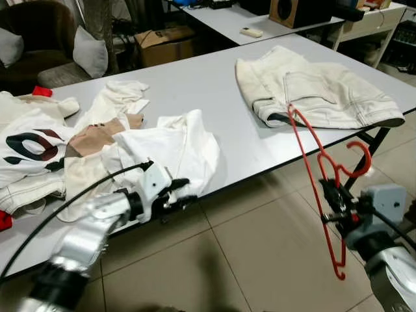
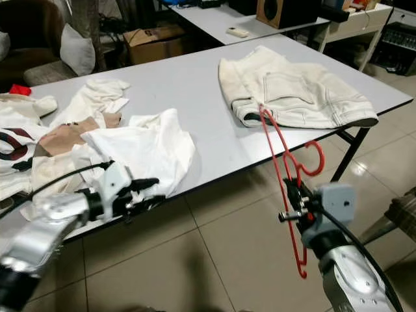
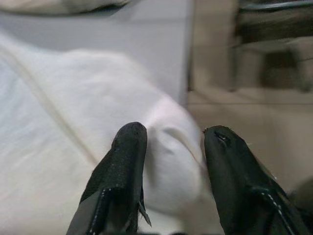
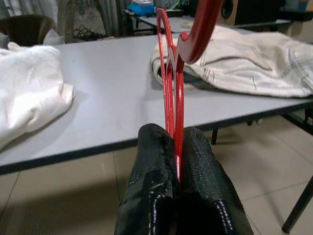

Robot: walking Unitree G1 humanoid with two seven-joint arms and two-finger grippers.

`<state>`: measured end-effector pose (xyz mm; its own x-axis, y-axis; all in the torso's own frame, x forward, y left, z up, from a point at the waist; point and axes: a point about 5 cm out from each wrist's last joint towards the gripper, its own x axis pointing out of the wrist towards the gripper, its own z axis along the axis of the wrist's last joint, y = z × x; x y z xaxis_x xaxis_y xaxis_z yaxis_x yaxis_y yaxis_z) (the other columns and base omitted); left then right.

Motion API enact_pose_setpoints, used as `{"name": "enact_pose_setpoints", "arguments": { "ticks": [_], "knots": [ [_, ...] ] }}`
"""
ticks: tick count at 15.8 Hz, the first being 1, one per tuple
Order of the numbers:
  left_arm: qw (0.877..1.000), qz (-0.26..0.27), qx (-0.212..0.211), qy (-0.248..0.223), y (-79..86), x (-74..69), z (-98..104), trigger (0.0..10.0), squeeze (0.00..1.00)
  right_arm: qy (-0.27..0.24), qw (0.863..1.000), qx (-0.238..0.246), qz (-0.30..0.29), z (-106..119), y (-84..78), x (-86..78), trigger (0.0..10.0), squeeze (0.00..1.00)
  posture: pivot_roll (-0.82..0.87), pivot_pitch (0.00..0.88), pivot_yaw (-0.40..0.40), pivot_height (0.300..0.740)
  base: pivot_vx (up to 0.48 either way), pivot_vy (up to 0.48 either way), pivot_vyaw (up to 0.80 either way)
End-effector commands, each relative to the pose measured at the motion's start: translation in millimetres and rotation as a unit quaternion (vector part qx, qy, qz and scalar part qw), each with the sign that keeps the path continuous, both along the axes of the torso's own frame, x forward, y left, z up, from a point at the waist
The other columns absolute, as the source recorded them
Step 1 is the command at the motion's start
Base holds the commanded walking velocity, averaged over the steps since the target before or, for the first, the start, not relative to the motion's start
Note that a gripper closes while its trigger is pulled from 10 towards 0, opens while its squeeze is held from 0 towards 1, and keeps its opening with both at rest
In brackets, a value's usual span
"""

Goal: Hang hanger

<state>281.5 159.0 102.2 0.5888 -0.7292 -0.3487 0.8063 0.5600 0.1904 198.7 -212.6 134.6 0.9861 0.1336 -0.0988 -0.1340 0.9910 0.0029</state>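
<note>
The printed white garment (image 1: pixel 29 153) is cut off by the left eye view's edge.

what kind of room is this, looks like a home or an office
Probably a lived-in room used for sorting laundry: a long grey table strewn with white garments and cream trousers, a dark armchair with cushions, a cardboard box and a tiled floor.

grey table (image 1: pixel 208 84) | cream trousers (image 1: pixel 318 88) | white garments (image 1: pixel 162 146) | printed shirt (image 1: pixel 29 146)

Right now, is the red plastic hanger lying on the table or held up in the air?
Held up: the right gripper is shut on the red plastic hanger, beside the grey table.
</note>
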Motion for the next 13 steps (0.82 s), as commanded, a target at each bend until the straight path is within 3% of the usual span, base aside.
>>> {"name": "enact_pose_setpoints", "arguments": {
  "ticks": [1,5,7,9,12,13],
  "knots": [
    [0.999,0.020,0.015,-0.026,2.5,8.2,5,0.0,0.00,-0.004,1.000,0.000,0.000,3,2.3,0.3,10.0,0.00,-0.22,0.000,0.064,0.740,0.000,0.000,0.00],
    [0.997,0.031,0.025,-0.060,-0.1,19.8,17,0.0,0.00,-0.011,1.000,0.002,-0.004,6,4.5,1.7,10.0,0.00,-0.22,0.000,0.066,0.740,0.000,0.000,0.00],
    [0.998,0.034,0.011,-0.057,-1.2,21.6,17,0.0,0.00,-0.004,1.000,-0.002,-0.002,4,4.4,0.2,10.0,0.00,-0.22,0.000,0.068,0.740,0.000,0.000,0.00],
    [0.999,0.012,0.029,-0.040,1.6,16.8,10,0.0,0.00,-0.001,1.000,-0.006,-0.002,5,1.8,-1.3,10.0,0.00,-0.23,0.000,0.063,0.740,0.000,0.000,0.00],
    [0.999,0.008,-0.031,-0.016,4.3,9.9,18,0.0,0.00,-0.001,1.000,-0.010,-0.004,6,-2.6,0.7,10.0,0.00,-0.23,0.000,0.048,0.740,0.000,0.000,0.00],
    [0.998,0.013,-0.067,-0.012,7.8,8.6,24,10.0,0.00,-0.004,1.000,-0.009,0.004,8,-1.4,4.6,10.0,0.00,-0.22,0.000,0.040,0.740,0.000,0.000,0.00]
  ]
}}
